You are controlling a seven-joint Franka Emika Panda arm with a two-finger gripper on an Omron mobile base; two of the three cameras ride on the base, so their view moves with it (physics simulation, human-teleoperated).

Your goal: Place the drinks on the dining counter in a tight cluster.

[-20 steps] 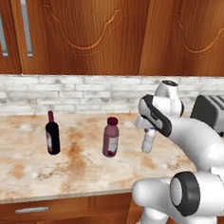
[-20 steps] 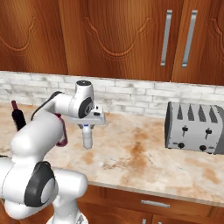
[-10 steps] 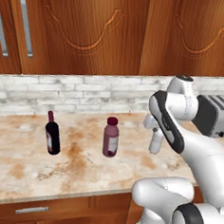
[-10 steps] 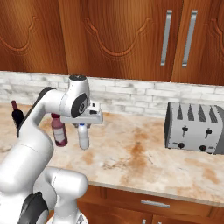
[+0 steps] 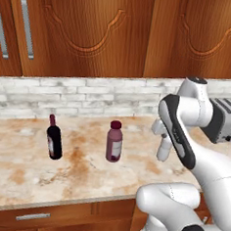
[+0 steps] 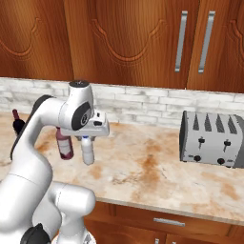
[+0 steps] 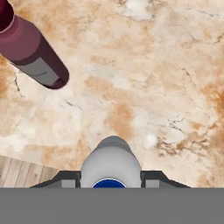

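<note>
Above the worktop's middle, the arm bends at its elbow, hand pointing straight down; the gripper [image 6: 87,139] pinches the water bottle [image 6: 87,150] by its top, held upright and lifted off the stone; juice bottle [image 5: 114,141] and wine bottle [image 5: 54,137] stand toward the left end.
</note>
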